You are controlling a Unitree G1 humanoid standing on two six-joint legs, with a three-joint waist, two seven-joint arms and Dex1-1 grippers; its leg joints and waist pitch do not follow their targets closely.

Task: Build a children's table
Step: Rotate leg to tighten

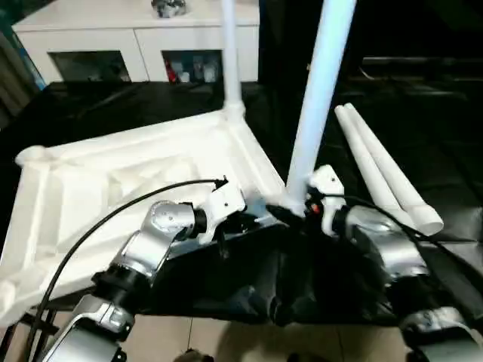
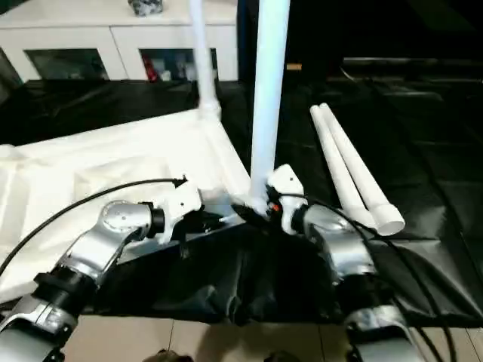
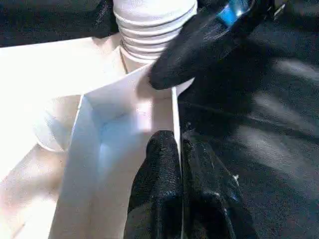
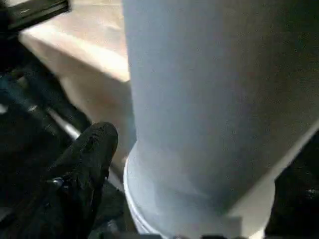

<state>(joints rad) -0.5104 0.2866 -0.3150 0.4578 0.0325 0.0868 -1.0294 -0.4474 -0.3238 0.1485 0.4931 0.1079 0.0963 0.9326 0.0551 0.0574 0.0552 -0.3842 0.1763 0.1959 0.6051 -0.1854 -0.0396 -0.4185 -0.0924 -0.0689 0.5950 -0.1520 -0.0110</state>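
Note:
The white tabletop [image 1: 113,173] lies upside down on a black cloth, ribbed side up. One white leg [image 1: 230,53] stands in its far corner socket. A second leg [image 1: 321,90] stands in the near right corner socket, and its ringed base [image 3: 149,30] shows in the left wrist view. My left gripper [image 3: 178,142] is shut on the tabletop's thin rim beside that corner. My right gripper [image 1: 296,210] is at the foot of the second leg, open, with one finger [image 4: 87,159] just beside the tube. Two loose legs [image 1: 385,173] lie side by side to the right.
A white cabinet [image 1: 136,34] with glass doors stands at the back left. The black cloth [image 1: 423,113] covers the work surface and hangs over its near edge above the tiled floor [image 1: 226,339]. A cable loops over my left forearm.

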